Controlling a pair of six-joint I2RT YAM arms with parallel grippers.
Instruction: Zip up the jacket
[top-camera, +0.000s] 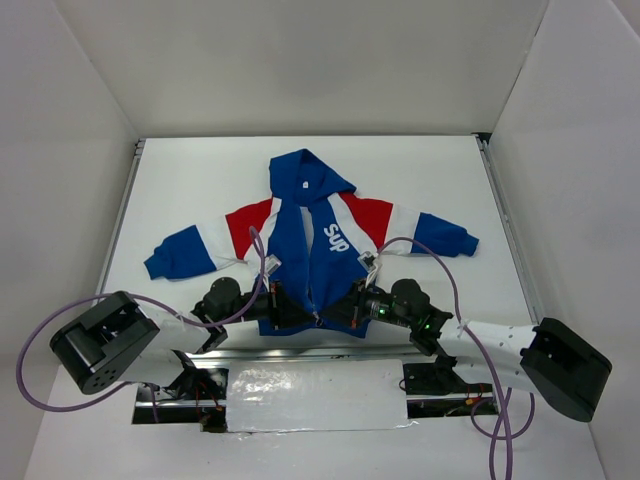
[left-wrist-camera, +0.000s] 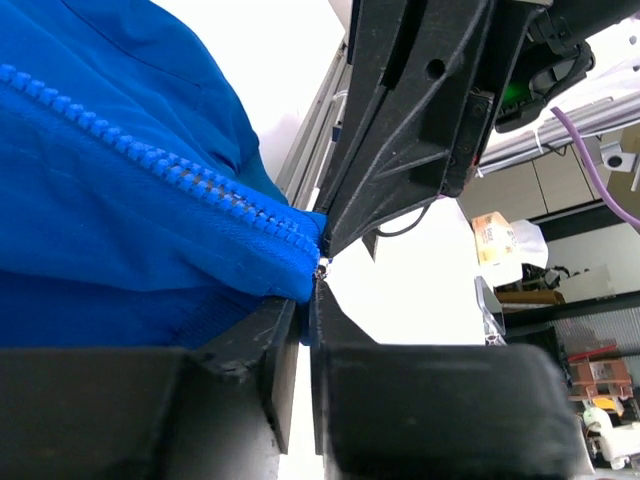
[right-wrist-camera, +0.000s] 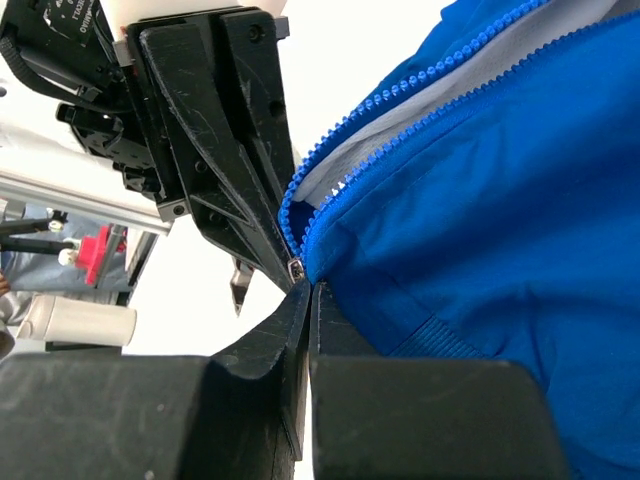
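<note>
The blue jacket (top-camera: 300, 250) lies flat with its hood far and its hem near the arm bases, "SUP" on the chest. Both grippers meet at the bottom of the front zipper. My left gripper (top-camera: 293, 310) is shut on the hem's edge (left-wrist-camera: 290, 275) beside the row of zipper teeth (left-wrist-camera: 160, 160). My right gripper (top-camera: 338, 312) is shut on the hem at the zipper's foot (right-wrist-camera: 330, 280), just under the small metal slider (right-wrist-camera: 297, 267). Above the slider the two rows of teeth (right-wrist-camera: 400, 90) stand apart and show grey lining.
The red, white and blue sleeves (top-camera: 185, 252) spread to both sides on the white table (top-camera: 200, 180). A shiny foil strip (top-camera: 315, 395) lies at the near edge between the arm bases. White walls close in the table on three sides.
</note>
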